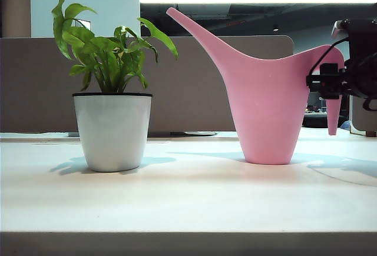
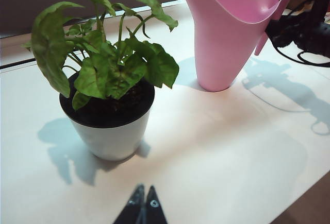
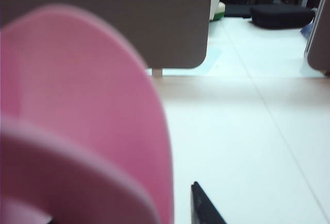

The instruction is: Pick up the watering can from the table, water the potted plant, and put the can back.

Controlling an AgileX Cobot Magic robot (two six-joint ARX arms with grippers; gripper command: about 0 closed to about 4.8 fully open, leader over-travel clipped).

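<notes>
Standing on the left of the table in the exterior view, the potted plant sits upright in its white, black-rimmed pot, casting a shadow to its left. From the left wrist view the left gripper hangs above bare tabletop just in front of the pot, its two dark fingertips pressed together with nothing between them. Right of centre the watering can stands upright on the table, well apart from the pot, its long spout pointing up and left over the plant's leaves. At the far right the right gripper sits level at the can's hooked handle; its jaws are part open, not yet clamping the handle, and the right wrist view shows only a blurred pink body and one dark fingertip.
</notes>
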